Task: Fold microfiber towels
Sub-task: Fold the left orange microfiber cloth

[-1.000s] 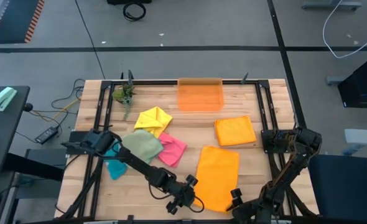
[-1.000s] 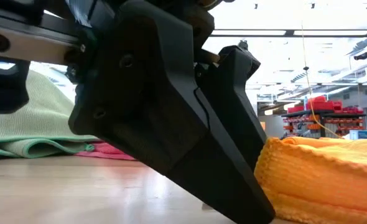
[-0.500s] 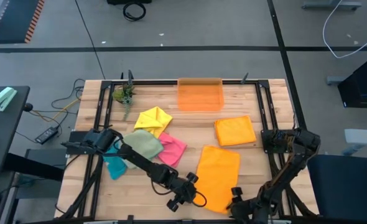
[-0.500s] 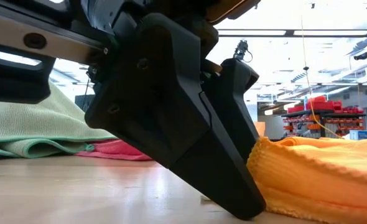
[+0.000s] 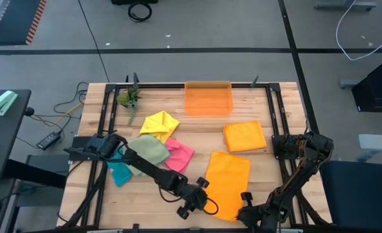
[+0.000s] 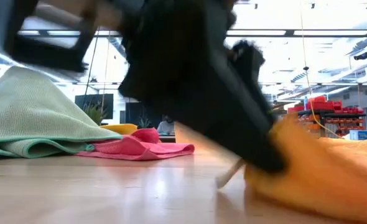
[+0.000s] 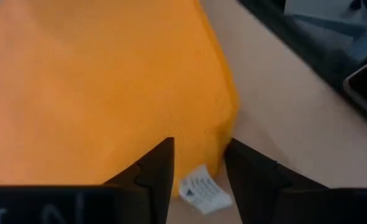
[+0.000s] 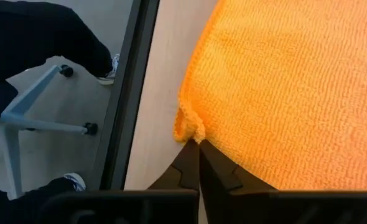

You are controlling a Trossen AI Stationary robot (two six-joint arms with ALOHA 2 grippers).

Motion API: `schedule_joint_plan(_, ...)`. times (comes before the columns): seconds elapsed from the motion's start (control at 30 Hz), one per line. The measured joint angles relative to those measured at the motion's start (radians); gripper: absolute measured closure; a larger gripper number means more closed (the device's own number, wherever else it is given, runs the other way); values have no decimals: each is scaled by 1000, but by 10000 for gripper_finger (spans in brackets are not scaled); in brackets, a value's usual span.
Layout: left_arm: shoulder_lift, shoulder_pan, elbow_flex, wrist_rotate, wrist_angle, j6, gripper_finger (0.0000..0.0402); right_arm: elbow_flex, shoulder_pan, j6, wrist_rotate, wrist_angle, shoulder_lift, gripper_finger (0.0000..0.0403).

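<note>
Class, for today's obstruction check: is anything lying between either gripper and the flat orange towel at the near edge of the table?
Nothing visible does. The right gripper has its fingers pinched shut on a corner of the flat orange towel. The left gripper sits at the other near corner, fingers straddling the hem by the white tag.

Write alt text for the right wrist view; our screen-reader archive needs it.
The right gripper is shut on a pinched corner of the orange towel, which lies on the wooden table. Beyond the table edge, a chair base stands on the floor.
</note>
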Motion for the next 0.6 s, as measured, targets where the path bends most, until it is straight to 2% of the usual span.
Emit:
schedule_joint_plan(0.23, -39, 9, 6, 6, -57, 30, 276, 0, 0, -3, -1, -4, 0, 396)
schedule_joint_plan(0.3, -39, 20, 6, -48, -92, 22, 285, 0, 0, -2, -1, -4, 0, 396)
schedule_joint_plan(0.37, -32, 41, 6, -154, -107, -79, 295, 0, 1, -2, 0, -4, 0, 396)
schedule_joint_plan(0.43, -30, 81, 4, -209, -121, -189, 305, 0, 1, -2, 3, -4, 0, 396)
schedule_joint_plan(0.6, -42, 205, 6, -168, -83, -302, 325, -1, 1, -1, 3, -3, 0, 397)
